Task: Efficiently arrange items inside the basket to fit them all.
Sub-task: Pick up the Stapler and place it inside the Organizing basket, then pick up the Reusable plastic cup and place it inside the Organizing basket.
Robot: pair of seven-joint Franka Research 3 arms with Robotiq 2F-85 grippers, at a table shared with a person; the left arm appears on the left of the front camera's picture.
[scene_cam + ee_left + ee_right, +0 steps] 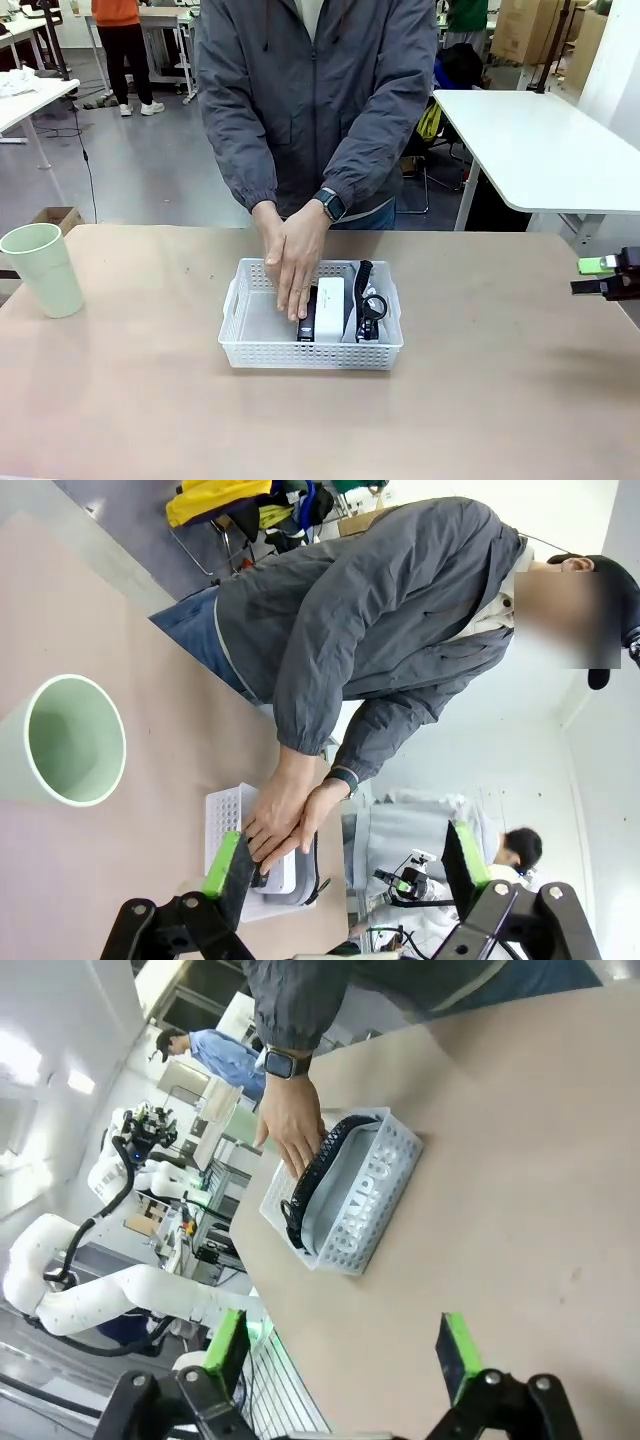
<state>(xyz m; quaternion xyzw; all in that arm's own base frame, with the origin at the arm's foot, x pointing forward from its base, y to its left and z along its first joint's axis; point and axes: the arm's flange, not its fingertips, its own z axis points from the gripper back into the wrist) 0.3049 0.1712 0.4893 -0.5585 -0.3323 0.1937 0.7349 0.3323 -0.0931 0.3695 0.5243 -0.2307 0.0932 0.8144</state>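
Observation:
The white lattice basket [246, 340] sits mid-table. Both of the person's hands [295, 262] reach into it, pressing on the small white box [331, 298] and the black stapler [306, 325]. The grey pouch [350, 318] with its black strap [367, 300] stands along the basket's right side; its white lettering [362, 1198] shows through the basket [395, 1165] wall. The pale green cup [43, 268] stands outside the basket at the table's left edge, also near my left gripper [345, 865], which is open and empty. My right gripper [598, 275] hovers open at the far right, well away from the basket.
Bare brown tabletop [480, 400] surrounds the basket on all sides. A white table [540, 150] stands behind at the right. Other people and furniture are farther back in the room.

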